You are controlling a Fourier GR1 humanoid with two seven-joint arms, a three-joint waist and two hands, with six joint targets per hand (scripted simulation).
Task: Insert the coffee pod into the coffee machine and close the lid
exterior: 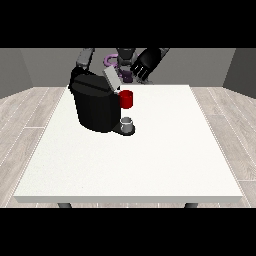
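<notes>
One view shows the whole scene from across the bench (150,170), a broad white slab whose near edge runs along the bottom, with two dark legs just showing beneath it. Pale grey wood-plank flooring (30,115) spreads out on both sides, and plain grey walls (20,70) close the room behind.

On the far left part of the bench stands the black coffee machine (95,107), its grey lid (112,79) tilted up and open. A red thing at the machine (126,99) sits at its front, on the side nearer the bench's middle. Below that, a grey thing (127,122) rests on the machine's dark base plate; I cannot tell whether it is the coffee pod.

The hand at the view's right (143,65) hangs above the far edge of the bench, near the lid, its dark fingers curled downward with nothing visibly in them. The hand at the view's left (75,76) is mostly hidden behind the machine, so I cannot tell how its fingers lie.
</notes>
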